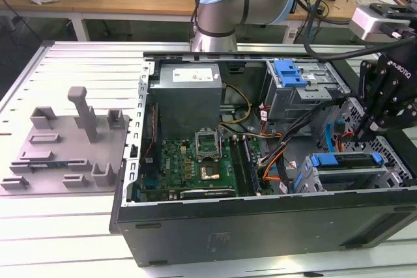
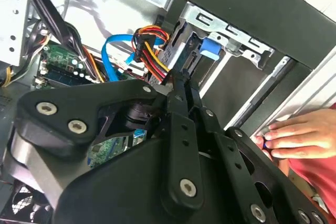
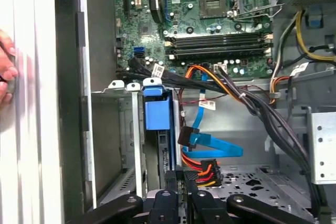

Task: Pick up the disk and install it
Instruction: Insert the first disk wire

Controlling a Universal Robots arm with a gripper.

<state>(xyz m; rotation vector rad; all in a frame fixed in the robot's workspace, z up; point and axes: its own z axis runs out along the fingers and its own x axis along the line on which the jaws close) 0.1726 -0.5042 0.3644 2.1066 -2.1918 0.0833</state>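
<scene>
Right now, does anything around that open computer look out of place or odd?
Yes: a person's hand rests on the white table just outside the computer case, close to the pincer that is inside it. Nothing looks broken or spilled.

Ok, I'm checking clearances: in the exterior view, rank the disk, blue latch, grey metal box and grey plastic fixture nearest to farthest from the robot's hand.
1. Disk, in the cage beside the hand.
2. Blue latch, upper bay.
3. Grey metal box, mid-case.
4. Grey plastic fixture, exterior view's far left.
</scene>
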